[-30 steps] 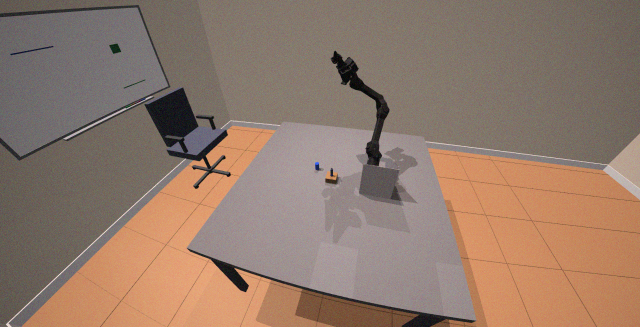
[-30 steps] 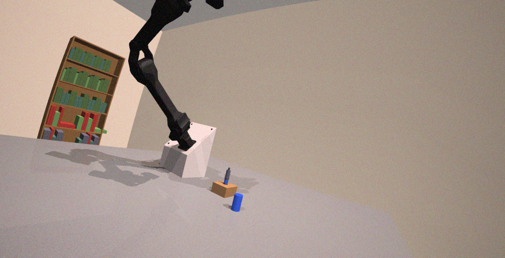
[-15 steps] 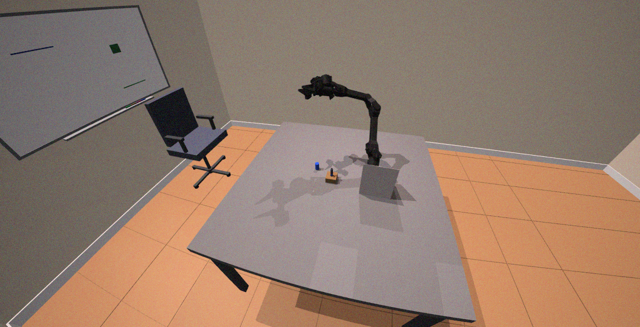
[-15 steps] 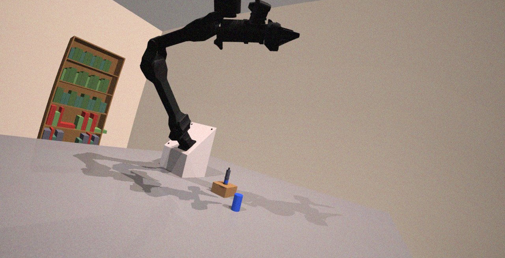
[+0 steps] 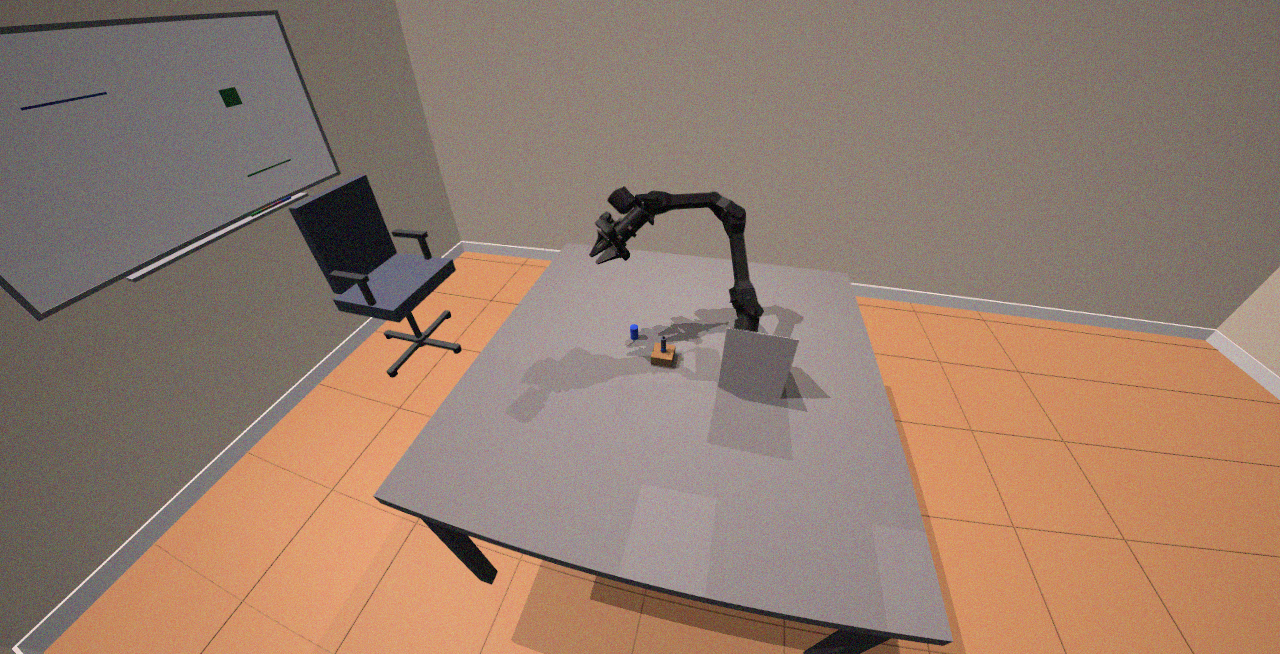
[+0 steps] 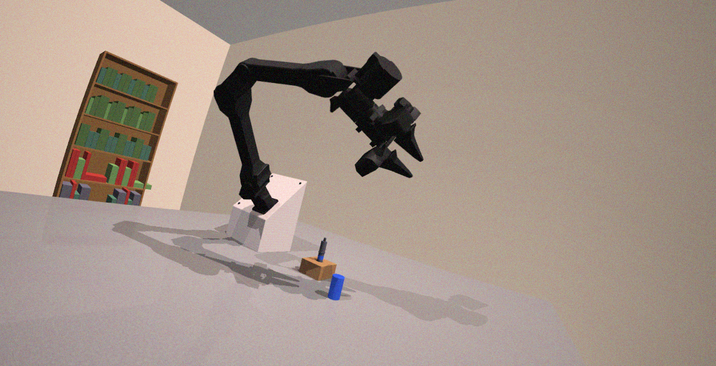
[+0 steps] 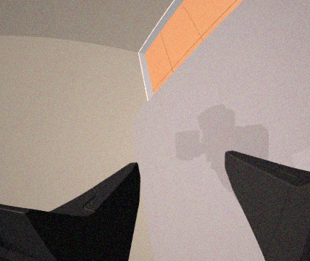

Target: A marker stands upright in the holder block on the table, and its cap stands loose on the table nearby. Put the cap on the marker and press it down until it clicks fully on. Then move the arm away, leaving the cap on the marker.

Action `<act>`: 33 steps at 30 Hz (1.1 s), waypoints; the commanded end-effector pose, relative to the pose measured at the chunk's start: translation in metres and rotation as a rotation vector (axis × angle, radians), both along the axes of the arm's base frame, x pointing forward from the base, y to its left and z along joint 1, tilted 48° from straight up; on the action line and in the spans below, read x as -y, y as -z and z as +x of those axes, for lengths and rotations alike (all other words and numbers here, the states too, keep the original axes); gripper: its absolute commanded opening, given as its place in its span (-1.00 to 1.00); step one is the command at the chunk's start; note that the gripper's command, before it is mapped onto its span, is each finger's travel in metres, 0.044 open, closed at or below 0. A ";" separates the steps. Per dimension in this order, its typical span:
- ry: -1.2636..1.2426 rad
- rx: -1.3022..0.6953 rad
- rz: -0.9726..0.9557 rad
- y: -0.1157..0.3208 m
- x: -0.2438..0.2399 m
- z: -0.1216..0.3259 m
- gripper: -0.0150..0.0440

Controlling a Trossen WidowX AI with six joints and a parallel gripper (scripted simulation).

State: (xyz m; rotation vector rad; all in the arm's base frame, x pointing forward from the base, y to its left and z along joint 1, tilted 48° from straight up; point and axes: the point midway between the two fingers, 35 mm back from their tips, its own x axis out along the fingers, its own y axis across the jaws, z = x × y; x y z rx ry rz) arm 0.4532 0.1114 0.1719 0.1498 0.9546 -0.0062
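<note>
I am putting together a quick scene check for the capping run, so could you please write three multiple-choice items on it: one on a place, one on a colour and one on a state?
1. Where is the cap?
A. On the marker
B. Upright on the table beside the holder block
C. Between the fingers

2. What colour is the cap?
A. Blue
B. Red
C. Green

3. How does the gripper stand?
A. Shut on the cap
B. Shut on the marker
C. Open, holding nothing, high above the table

Answers:
1. B: the cap rests on the table next to the holder block.
2. A: it shows blue in both room views.
3. C: the fingers are apart with nothing between them, and the marker is bare.
</note>
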 end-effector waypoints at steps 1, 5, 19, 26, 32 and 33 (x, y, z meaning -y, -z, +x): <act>0.208 -0.164 -0.133 0.052 0.035 -0.021 0.31; 0.414 -0.294 -0.319 0.090 0.074 -0.050 0.31; 0.661 -0.398 -0.708 0.118 0.133 -0.093 0.31; 0.661 -0.397 -0.710 0.142 0.159 -0.092 0.31; 0.661 -0.397 -0.710 0.152 0.170 -0.091 0.31; 0.661 -0.397 -0.710 0.152 0.170 -0.091 0.31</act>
